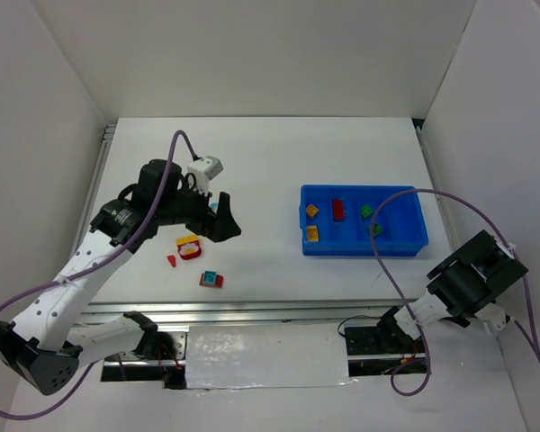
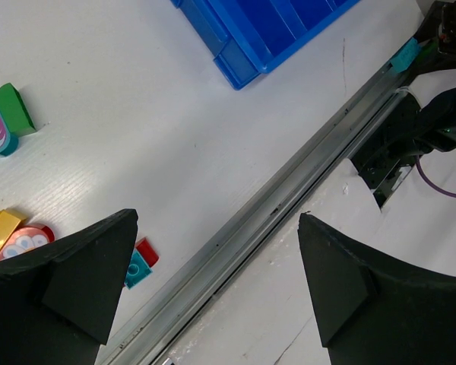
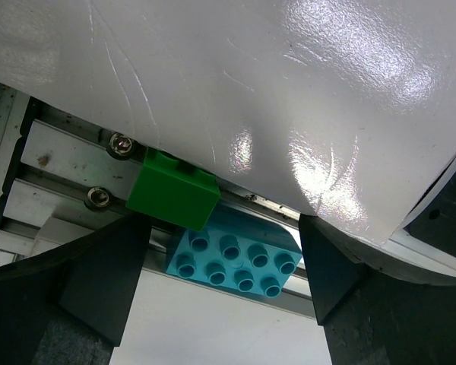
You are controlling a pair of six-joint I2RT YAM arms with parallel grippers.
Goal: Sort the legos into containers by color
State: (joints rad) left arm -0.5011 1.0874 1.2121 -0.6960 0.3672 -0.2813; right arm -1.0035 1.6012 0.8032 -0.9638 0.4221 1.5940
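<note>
Noting the green-and-teal brick [image 3: 235, 262] lying lengthwise across the gap straight ahead of our right gripper [image 3: 222, 224], fingers [image 3: 91, 289] apart either side, we judge closing comes next.

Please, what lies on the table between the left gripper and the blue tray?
Nothing: in the top view the table between the left gripper and the blue tray is bare white.

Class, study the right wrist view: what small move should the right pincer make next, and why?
Probably close on the green-and-teal brick: it lies between the right pincer's open fingers beside the rail, not visibly gripped, and outside the blue tray.
</note>
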